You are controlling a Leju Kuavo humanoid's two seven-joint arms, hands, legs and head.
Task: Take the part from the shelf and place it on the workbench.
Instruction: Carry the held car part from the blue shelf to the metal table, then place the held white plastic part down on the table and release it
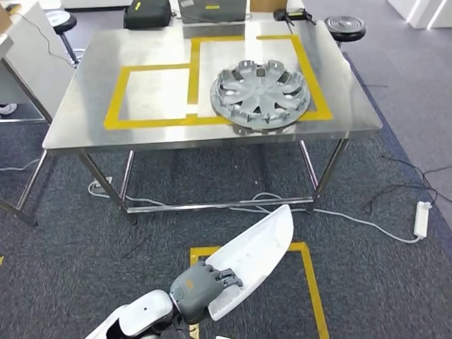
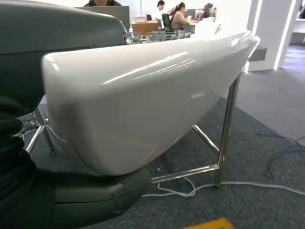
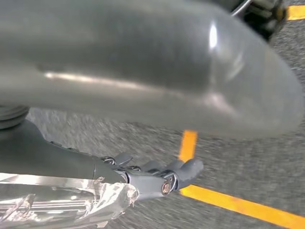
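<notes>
My left hand [image 1: 200, 288] grips a long, white, glossy curved part [image 1: 256, 254] at its lower end, low over the carpet in front of me. The left wrist view shows the white part [image 2: 144, 95] close up, with the hand [image 2: 97, 191] wrapped under and behind it. The steel workbench [image 1: 80, 106], marked with yellow tape rectangles, stands ahead, beyond the part's far tip. My right hand [image 3: 154, 174] hangs over the carpet with its fingers stretched out and nothing in them.
A grey wheel cover [image 1: 260, 94] lies on the workbench's right taped rectangle; the left rectangle [image 1: 155, 92] is bare. Cables and a white power strip [image 1: 422, 217] lie on the floor near the bench legs. Yellow floor tape [image 1: 311, 282] marks the carpet. Another table [image 1: 27, 56] stands at left.
</notes>
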